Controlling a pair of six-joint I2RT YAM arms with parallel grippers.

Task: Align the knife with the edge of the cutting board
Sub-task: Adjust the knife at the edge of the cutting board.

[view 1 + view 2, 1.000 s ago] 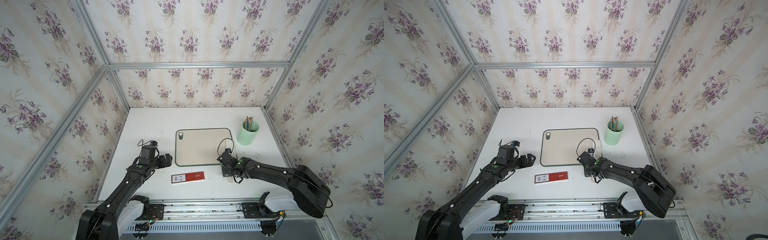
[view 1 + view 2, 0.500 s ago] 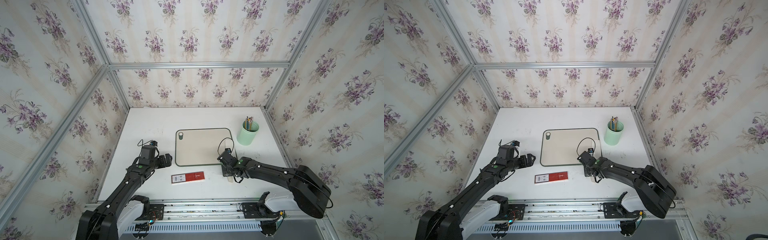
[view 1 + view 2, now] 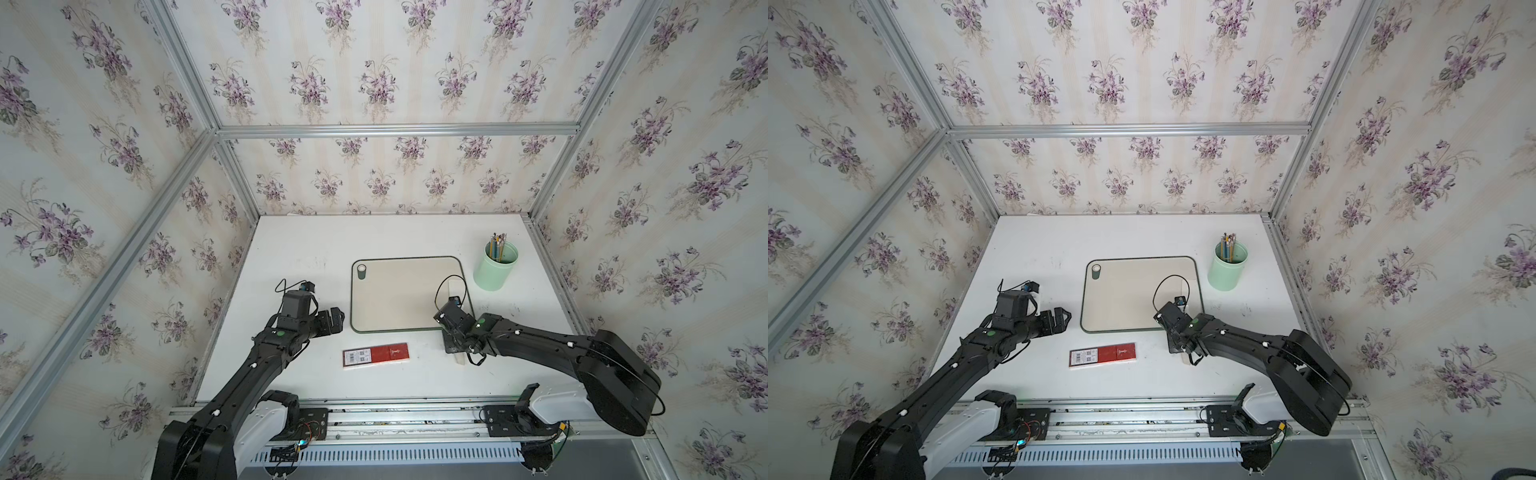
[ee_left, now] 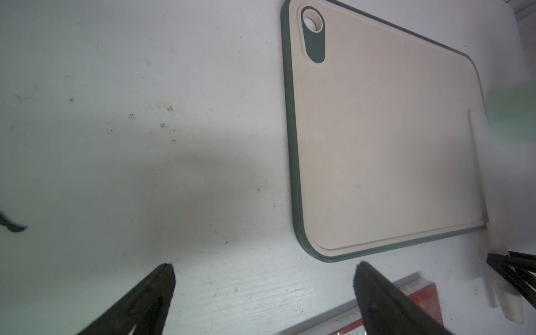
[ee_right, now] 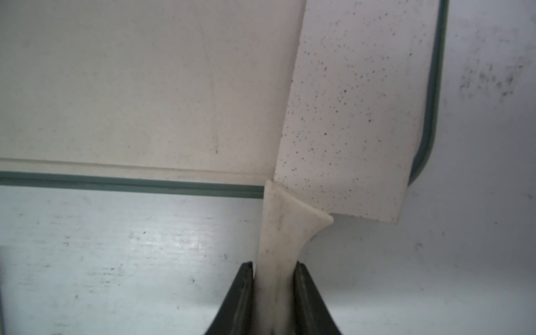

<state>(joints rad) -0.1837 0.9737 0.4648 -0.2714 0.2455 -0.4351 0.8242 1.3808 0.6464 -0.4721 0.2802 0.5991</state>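
We clamp the right gripper [image 5: 274,268] on the knife [image 5: 348,116] handle; its blade overlies the cutting board [image 5: 145,87] at frame right. Our left gripper [image 4: 264,265] stands wide, empty.

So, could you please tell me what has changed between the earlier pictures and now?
The knife blade has shifted slightly left, uncovering the board's right edge. The right pincer stays shut on the handle of the knife, whose blade lies on the cutting board near its edge. The left pincer stays open beside the board, and the red box has not moved.
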